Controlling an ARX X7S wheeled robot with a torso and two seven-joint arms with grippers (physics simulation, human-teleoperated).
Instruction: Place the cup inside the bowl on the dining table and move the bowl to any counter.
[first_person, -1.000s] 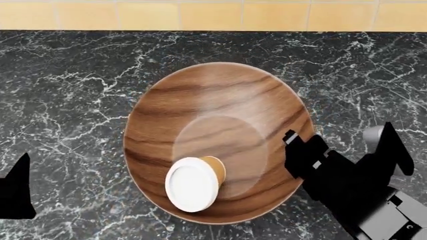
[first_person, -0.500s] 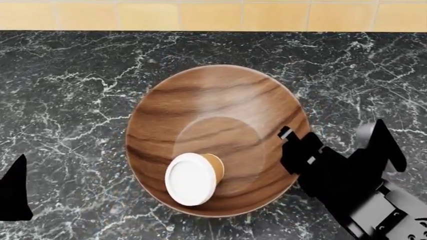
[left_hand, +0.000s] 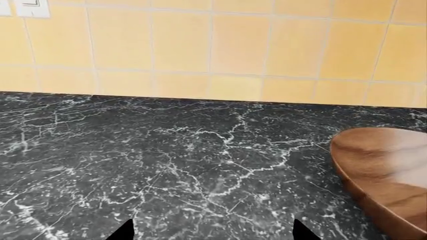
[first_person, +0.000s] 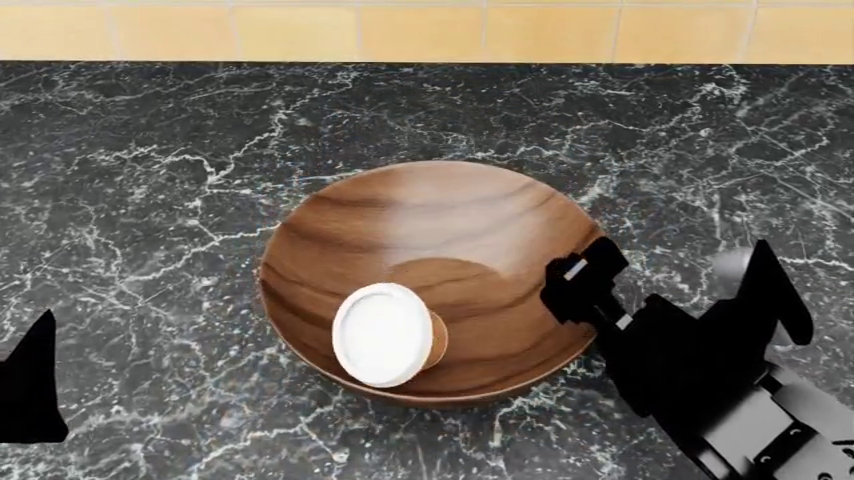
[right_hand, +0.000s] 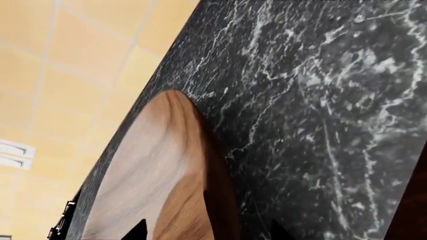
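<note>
At the far left of the head view, only a black tip of the left gripper is seen above the counter, well apart from the bowl. In the left wrist view two dark fingertips are seen spread apart with nothing between them, so the left fingers are released and empty.

The black marble counter with white veins is backed by tan-yellow tiles. On it, in the middle of the head view, the large wooden bowl is seen, resting on the marble. The cup is lying on its side inside the bowl, against the near left part of the inner wall, with its round white lid turned toward the camera and a strip of tan body visible beside it.

To the right, the right gripper is placed at the bowl's right rim, one black finger reaching over the edge. Whether the rim is clenched or merely touched cannot be told from these views. In the right wrist view the bowl's edge is seen close against the dark counter.
</note>
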